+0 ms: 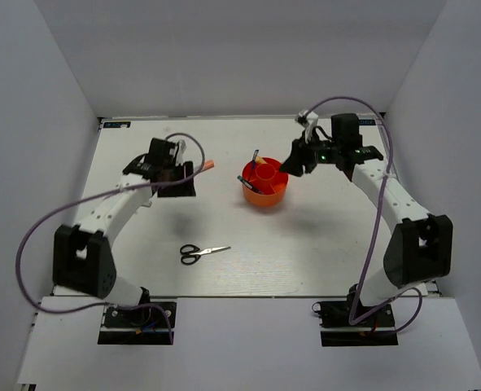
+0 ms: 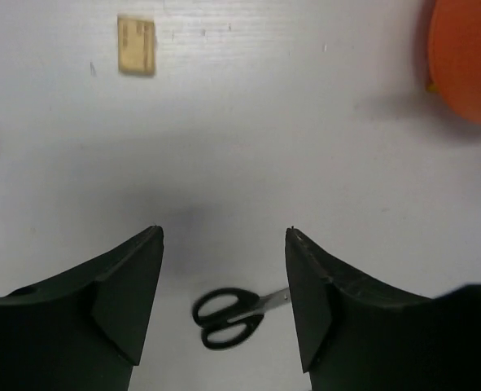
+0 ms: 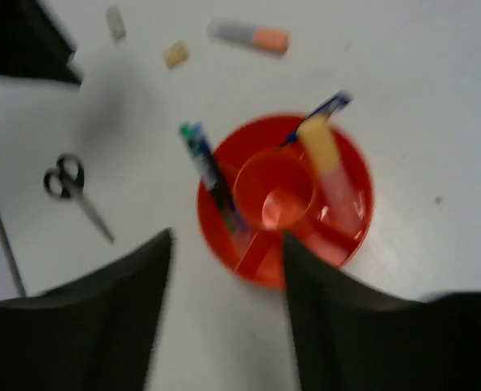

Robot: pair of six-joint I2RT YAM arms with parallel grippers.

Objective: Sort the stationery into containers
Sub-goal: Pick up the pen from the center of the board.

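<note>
The round orange-red organizer cup (image 1: 264,187) stands mid-table; in the right wrist view (image 3: 338,236) it holds two dark pens (image 3: 212,175) and a peach-orange highlighter (image 3: 325,159). The black-handled scissors (image 1: 203,252) lie on the table in front of it, and show low between the fingers in the left wrist view (image 2: 228,316). An orange-capped white marker (image 3: 248,37), a tan eraser (image 2: 136,46) and a white eraser (image 3: 115,22) lie on the table. My left gripper (image 2: 224,230) is open and empty, hovering left of the cup. My right gripper (image 3: 228,235) is open and empty, above the cup's right side.
White walls close in the table on the left, back and right. The marker's orange cap (image 1: 209,165) shows just right of my left gripper (image 1: 181,181). My right gripper (image 1: 293,165) hangs well above the cup's rim.
</note>
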